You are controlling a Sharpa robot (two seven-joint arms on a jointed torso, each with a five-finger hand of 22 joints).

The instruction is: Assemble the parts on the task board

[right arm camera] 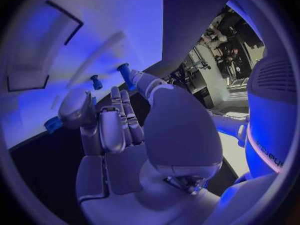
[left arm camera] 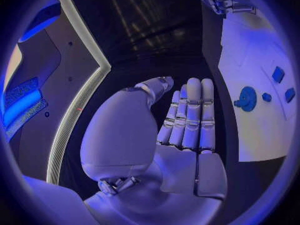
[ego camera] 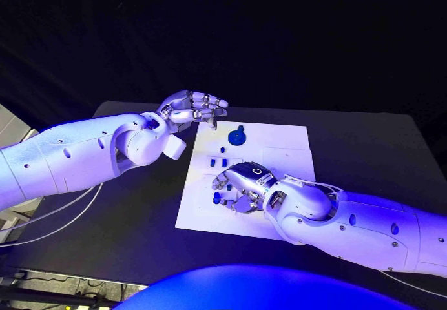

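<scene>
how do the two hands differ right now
The left hand hovers at the task board's far corner, off the parts; the right hand is down over the board's near part, among small blue parts. The left hand's fingers lie straight, holding nothing; the right's curl at a blue piece. Both are silver.

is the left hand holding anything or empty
Empty. The left hand shows a bare palm with its fingers straight and side by side, and it hovers beyond the task board's far left corner.
</scene>
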